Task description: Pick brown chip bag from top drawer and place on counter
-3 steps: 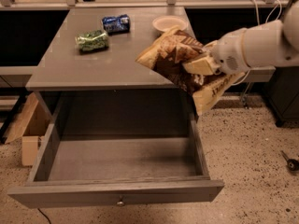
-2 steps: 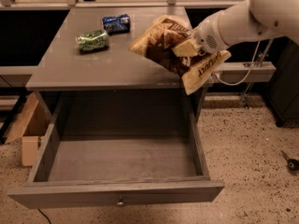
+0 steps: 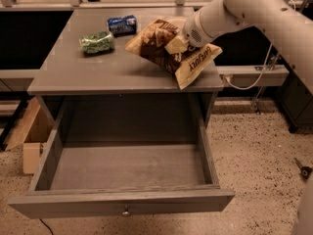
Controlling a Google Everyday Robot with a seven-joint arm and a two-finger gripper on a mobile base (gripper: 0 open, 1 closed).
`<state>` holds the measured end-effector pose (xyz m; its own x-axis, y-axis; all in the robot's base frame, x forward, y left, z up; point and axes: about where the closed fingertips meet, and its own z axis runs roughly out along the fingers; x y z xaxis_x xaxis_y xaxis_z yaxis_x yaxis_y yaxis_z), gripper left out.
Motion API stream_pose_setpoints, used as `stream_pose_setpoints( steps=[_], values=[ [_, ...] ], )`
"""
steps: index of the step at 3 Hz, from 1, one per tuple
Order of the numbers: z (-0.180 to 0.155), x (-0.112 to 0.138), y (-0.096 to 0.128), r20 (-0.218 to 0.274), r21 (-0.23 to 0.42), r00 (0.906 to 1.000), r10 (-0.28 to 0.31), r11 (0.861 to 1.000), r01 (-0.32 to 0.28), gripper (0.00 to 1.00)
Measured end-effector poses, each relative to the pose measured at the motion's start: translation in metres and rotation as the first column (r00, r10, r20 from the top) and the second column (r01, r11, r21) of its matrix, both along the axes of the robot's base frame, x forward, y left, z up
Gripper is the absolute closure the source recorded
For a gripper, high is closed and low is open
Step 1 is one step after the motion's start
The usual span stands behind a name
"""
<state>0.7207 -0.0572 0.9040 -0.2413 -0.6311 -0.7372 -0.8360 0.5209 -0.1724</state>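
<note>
Gripper (image 3: 177, 43) sits in the upper middle-right of the frame, at the end of the white arm (image 3: 254, 9) coming in from the top right, and is opening to let go of the brown chip bag (image 3: 155, 47) near the bag's middle. Bag is over the right half of the table (image 3: 83, 75), out of the top drawer (image 3: 58, 199), which stands pulled open and bare at the bottom of the frame. Can't tell if the bag's underside touches the table or hangs just above it. Long axis runs diagonally from upper left to lower right; the brown end points toward the blue can (image 3: 122, 24) and the cream lettered end points at the table's front right corner. Bag lies tilted, broad face up. Risk: the cream end overhangs the front edge, so letting go here could let the bag tip or slide off, into the open drawer or onto the floor, and the crinkly film gives little friction. Moving further left could nudge the blue can or the green can (image 3: 97, 41), both near the brown end. Safer judgement would have been to carry it inward toward bare table before releasing.
</note>
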Motion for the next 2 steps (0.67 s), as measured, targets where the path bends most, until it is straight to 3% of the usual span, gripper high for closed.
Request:
stream_pose_setpoints(
  steps=[2],
  values=[
    [-0.0269, 0.0176, -0.0002, -0.051, 0.0, 0.9978, -0.042, 0.999, 0.042, 0.27]
  ],
)
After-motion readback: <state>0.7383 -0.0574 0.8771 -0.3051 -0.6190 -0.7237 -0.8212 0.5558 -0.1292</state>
